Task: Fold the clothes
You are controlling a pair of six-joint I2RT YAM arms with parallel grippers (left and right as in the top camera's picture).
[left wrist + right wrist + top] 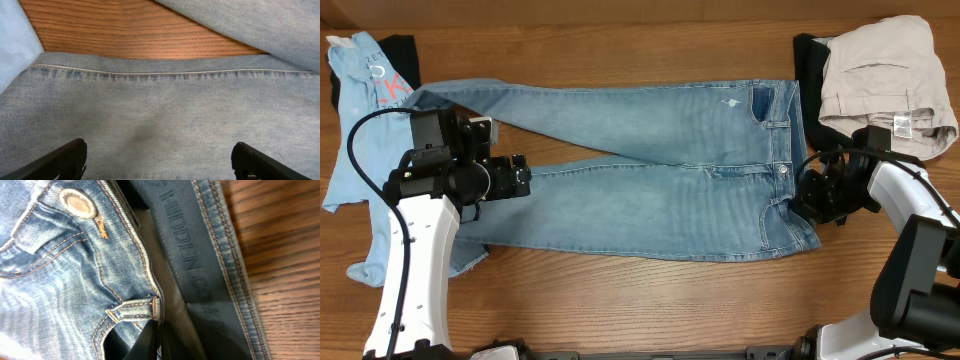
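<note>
Light-blue denim jeans (660, 190) lie spread flat across the table, waistband to the right and legs to the left. My left gripper (523, 177) hovers over the near leg, close to the denim (160, 100), with its fingers (157, 150) wide open and empty. My right gripper (803, 200) is at the near end of the waistband. In the right wrist view its dark fingers (160, 347) are closed on the front waistband edge just below a belt loop (132, 311), near the metal button (77, 202).
A pale-blue printed T-shirt (355, 110) lies at the far left with a black garment (402, 50) behind it. Beige trousers (875, 75) sit on another black garment (807, 60) at the back right. Bare wood (620, 300) runs along the front.
</note>
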